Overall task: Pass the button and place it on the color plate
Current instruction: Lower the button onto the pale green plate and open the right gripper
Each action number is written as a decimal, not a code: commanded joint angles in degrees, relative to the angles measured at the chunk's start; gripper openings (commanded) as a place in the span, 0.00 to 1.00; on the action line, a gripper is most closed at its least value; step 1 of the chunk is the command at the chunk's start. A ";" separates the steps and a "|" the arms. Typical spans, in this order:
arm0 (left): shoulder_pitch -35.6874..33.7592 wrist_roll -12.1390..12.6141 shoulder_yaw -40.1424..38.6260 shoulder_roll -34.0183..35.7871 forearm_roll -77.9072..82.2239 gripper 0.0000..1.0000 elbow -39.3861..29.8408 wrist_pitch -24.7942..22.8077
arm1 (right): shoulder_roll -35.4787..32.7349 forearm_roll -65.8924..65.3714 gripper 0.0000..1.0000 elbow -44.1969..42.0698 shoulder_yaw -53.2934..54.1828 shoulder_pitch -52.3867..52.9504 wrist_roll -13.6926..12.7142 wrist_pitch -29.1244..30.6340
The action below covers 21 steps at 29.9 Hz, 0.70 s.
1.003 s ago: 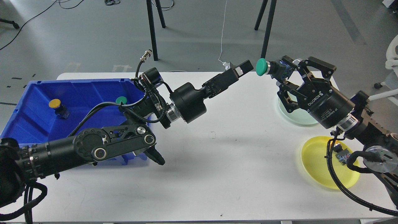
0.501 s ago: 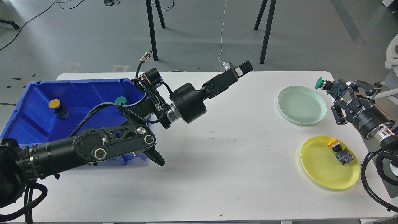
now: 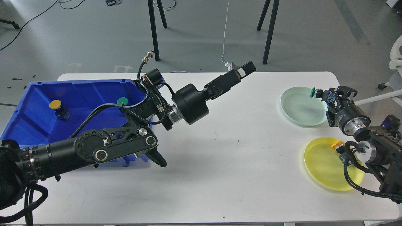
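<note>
Holding green button [image 3: 314, 93] over the green plate [image 3: 301, 108] rim, right hand [image 3: 326, 95] clamped; pass done, release left; left hand [image 3: 243, 69] empty, narrow.

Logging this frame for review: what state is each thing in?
Right gripper: shut on green button, over green plate's rim.
Left gripper: raised, holds nothing.
Green plate: empty.
Yellow plate: holds a yellow button.
Blue bin: holds two buttons.
</note>
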 commanded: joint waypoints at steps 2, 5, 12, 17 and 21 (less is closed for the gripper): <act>0.05 0.01 -0.08 0.02 0.00 0.79 0.00 0.00 | 2.64 0.00 0.06 -3.48 -2.45 2.43 -0.43 -1.44; 0.05 0.01 -0.08 0.02 0.00 0.79 0.00 0.00 | 4.58 0.00 0.06 -6.81 -3.59 3.48 -0.96 -1.44; 0.14 0.01 -0.08 0.02 0.00 0.79 0.00 0.09 | 7.13 0.27 0.08 -10.52 -4.56 4.46 -1.66 -1.26; 0.14 0.01 -0.08 0.02 0.00 0.79 0.00 0.09 | 7.22 0.27 0.16 -10.52 -4.65 4.37 -1.66 -1.26; 0.14 0.01 -0.08 0.02 0.00 0.79 0.00 0.09 | 7.22 0.35 0.29 -10.52 -4.56 4.37 -1.66 -1.26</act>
